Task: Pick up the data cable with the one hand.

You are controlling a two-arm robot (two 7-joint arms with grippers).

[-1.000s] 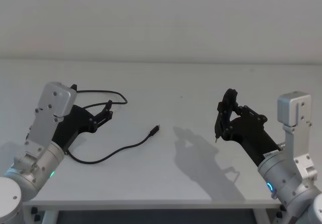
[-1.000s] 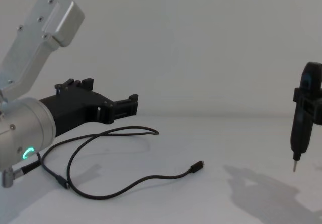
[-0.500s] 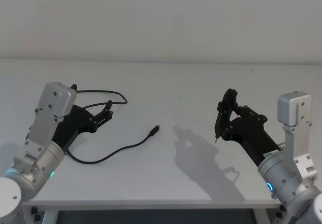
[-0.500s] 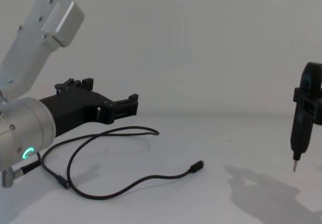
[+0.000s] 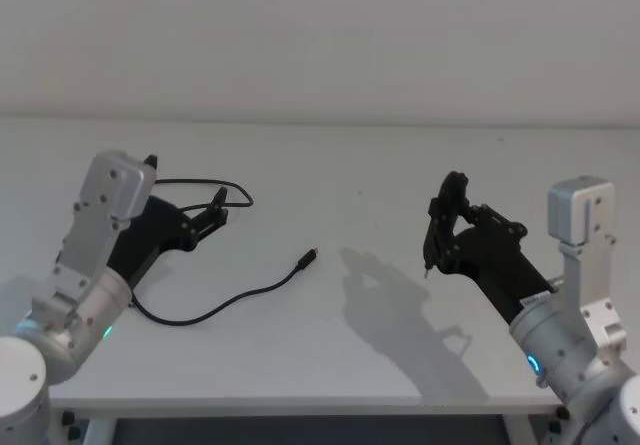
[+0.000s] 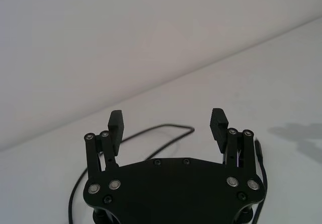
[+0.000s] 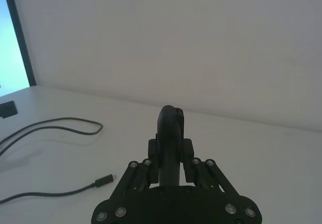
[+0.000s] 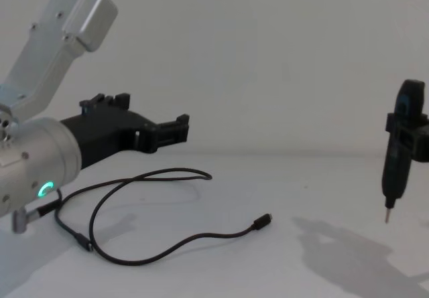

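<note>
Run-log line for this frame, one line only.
phase: pre-grasp | data cable: on table, ungrasped | left gripper: open, above its loop, no contact | right gripper: raised at right, holding a black screwdriver

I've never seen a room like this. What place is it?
Probably a robot test lab: a plain white table by a blank wall, the left gripper over a lone data cable, the right gripper raised apart.
</note>
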